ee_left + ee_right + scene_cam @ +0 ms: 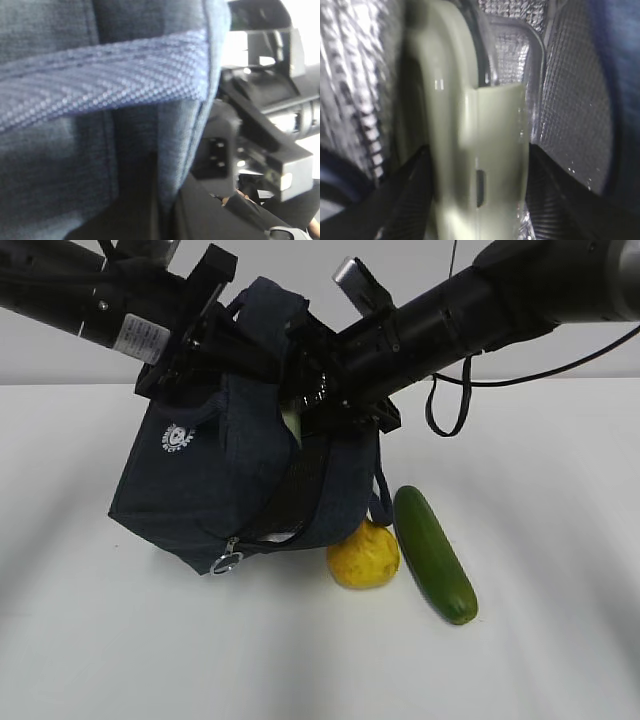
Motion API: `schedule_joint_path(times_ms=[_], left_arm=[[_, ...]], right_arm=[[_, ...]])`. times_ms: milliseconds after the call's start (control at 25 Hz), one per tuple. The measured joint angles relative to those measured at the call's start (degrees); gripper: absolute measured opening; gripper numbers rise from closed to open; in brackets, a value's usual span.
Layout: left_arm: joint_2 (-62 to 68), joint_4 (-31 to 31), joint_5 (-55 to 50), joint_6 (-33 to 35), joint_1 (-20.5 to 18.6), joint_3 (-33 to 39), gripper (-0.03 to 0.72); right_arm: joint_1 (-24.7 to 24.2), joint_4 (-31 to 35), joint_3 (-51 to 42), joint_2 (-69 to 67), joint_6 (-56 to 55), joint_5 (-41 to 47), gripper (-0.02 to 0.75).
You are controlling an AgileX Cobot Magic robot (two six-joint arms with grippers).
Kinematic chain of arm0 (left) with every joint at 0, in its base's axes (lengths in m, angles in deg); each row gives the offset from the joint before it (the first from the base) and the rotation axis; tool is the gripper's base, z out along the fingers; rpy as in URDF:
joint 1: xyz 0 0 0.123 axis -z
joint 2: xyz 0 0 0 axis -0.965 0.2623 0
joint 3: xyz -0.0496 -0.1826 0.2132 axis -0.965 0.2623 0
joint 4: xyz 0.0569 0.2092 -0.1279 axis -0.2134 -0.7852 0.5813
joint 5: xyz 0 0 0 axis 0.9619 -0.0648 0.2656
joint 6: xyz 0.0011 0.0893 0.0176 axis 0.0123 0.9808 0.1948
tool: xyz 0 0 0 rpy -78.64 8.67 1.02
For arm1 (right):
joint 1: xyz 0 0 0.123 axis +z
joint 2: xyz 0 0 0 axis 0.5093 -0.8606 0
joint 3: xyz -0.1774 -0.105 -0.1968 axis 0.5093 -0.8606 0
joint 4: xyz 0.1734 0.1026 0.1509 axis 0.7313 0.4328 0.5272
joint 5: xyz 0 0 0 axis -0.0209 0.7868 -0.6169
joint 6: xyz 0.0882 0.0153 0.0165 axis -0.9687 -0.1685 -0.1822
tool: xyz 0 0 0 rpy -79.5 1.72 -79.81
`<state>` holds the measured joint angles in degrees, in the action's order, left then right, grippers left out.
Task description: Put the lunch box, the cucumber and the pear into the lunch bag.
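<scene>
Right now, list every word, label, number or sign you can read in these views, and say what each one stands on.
Nothing can be read for certain.
Round white logo on the lunch bag: a ring of letters around a small figure, too small to read.
White label on the left arm: printed lines, too blurred to read.
Left wrist view and right wrist view: no text in sight.

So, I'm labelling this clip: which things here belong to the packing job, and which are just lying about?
Part of the job:
lunch bag
lunch box, on edge inside the bag's foil lining
pear, on the table
cucumber, on the table beside the pear

Just lying about:
nothing visible besides the white table
</scene>
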<state>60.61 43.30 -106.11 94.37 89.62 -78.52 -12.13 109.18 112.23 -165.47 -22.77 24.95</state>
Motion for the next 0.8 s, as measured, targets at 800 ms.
schedule_joint_path(times_ms=[800], left_arm=[[-0.3,0.7,-2.9,0.0,-0.8,-0.2,-0.001]], right_arm=[[-1.2,3.8,2.2,-3.6,5.4,7.6,0.629]])
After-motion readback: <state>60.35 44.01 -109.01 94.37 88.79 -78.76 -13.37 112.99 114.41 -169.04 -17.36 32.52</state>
